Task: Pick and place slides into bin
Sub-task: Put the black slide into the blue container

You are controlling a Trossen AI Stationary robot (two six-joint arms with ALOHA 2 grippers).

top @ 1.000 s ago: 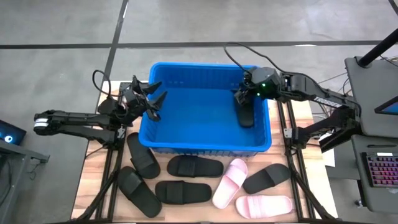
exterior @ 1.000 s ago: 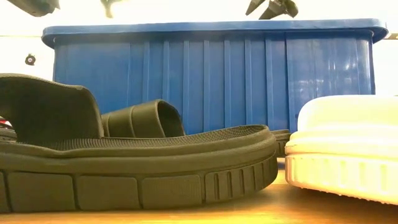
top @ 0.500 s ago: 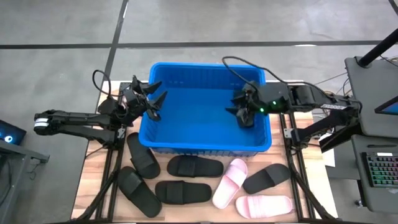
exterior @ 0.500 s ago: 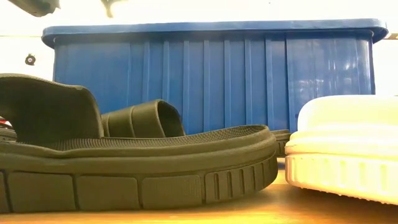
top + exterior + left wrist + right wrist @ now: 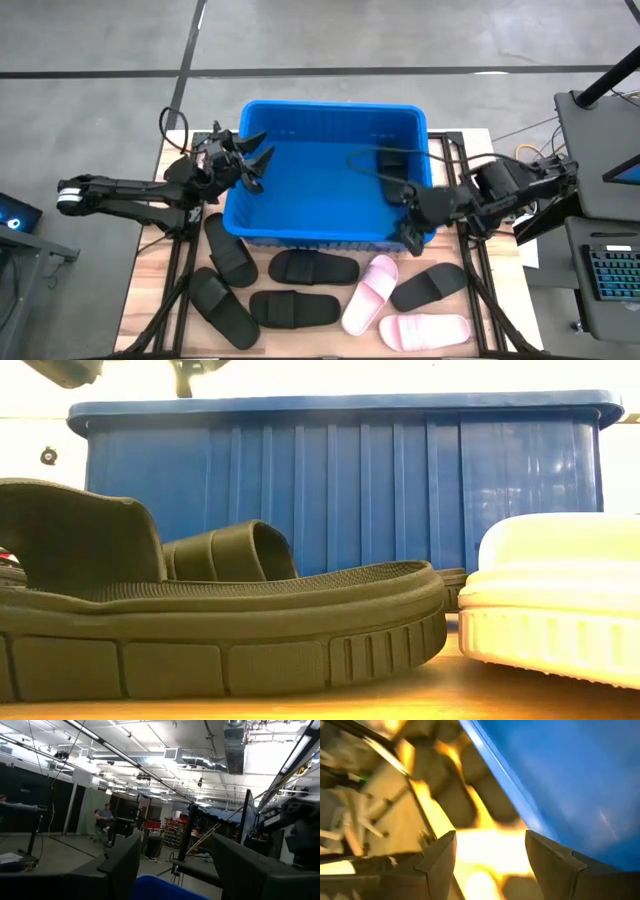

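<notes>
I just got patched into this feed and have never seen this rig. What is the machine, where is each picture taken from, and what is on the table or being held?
Two dark robot arms work at a wooden table. One picture looks straight down, one sits at table height, and one rides on each wrist. The left gripper hangs open over the blue bin's left rim, empty. The right gripper is open at the bin's front right corner, also empty. One black slide lies inside the bin. In front of it lie five black slides and two pink slides.
</notes>
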